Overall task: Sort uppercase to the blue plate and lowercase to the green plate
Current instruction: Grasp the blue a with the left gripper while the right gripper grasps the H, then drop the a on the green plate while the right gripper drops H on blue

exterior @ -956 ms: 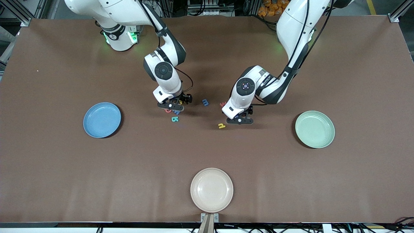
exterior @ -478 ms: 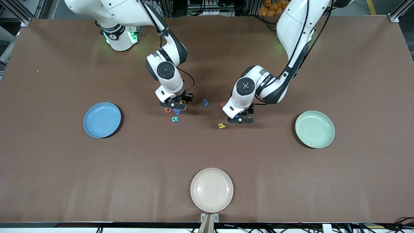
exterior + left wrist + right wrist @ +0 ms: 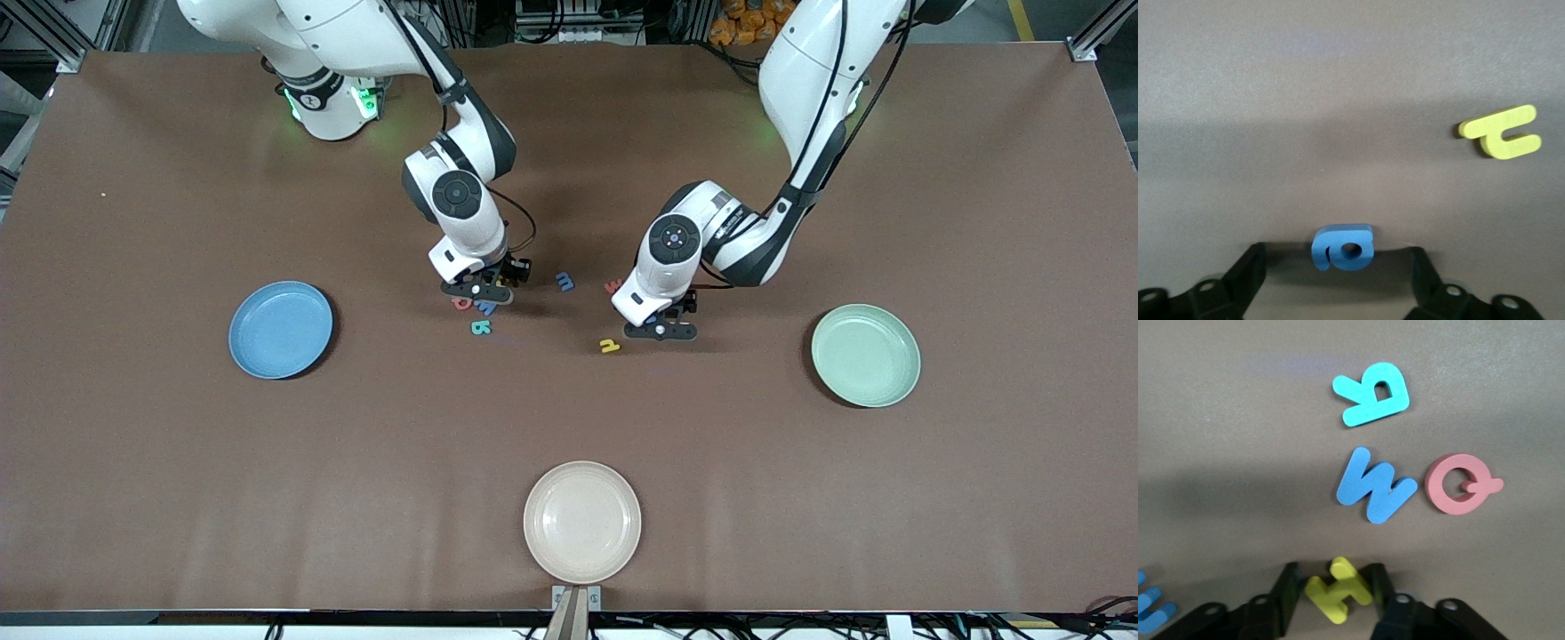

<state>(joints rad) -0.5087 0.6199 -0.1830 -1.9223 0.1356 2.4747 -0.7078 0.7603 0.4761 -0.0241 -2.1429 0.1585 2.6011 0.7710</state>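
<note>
Pincers low: right [image 3: 1335, 592] around yellow H [image 3: 1339, 588], left [image 3: 1338, 267] around blue a [image 3: 1343, 247].

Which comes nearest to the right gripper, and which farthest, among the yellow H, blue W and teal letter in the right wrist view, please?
1. Yellow H: between the fingers of the right gripper.
2. Blue W: on the table just past the H, beside the red Q.
3. Teal letter: farthest, past the W.

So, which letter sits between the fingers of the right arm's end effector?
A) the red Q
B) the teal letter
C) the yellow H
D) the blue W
C: in the right wrist view the yellow H lies between the fingers of the right end effector.
</note>
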